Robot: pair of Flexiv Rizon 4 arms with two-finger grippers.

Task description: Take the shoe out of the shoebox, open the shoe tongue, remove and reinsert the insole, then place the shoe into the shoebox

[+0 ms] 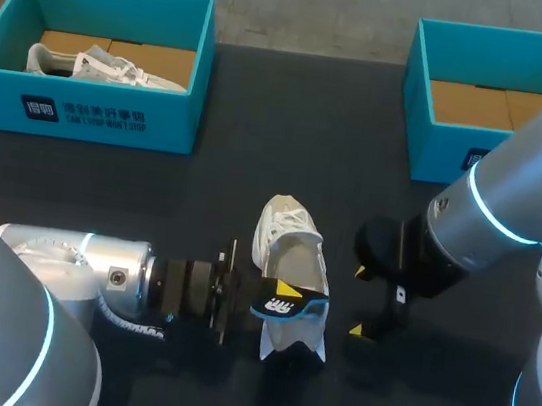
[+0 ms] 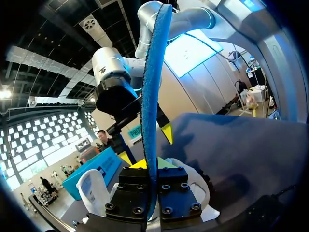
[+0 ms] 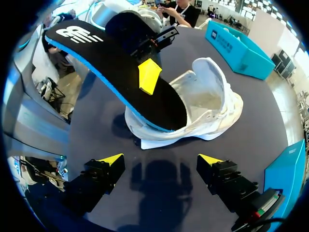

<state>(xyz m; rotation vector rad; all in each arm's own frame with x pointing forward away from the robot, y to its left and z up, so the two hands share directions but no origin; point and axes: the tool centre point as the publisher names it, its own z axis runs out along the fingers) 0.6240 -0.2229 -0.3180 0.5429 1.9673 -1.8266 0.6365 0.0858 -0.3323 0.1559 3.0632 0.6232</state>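
A white shoe (image 1: 286, 241) lies on the dark table mid-scene, its mouth wide open (image 3: 210, 108). A black insole (image 1: 289, 308) with a blue edge slants up out of it; its printed end is raised (image 3: 125, 77) and its other end is down in the shoe. My left gripper (image 1: 284, 291) is shut on the insole, which runs edge-on between its fingers (image 2: 150, 111) in the left wrist view. To the right of the shoe, my right gripper (image 1: 359, 300) hangs open and holds nothing (image 3: 160, 159). A teal shoebox (image 1: 88, 107) at the back left holds another white shoe (image 1: 103, 66).
A second teal shoebox (image 1: 441, 146) stands at the back right, with brown cardboard showing inside. My right arm (image 1: 512, 212) partly covers its front. Bare dark tabletop (image 1: 291, 135) lies between the boxes and the shoe.
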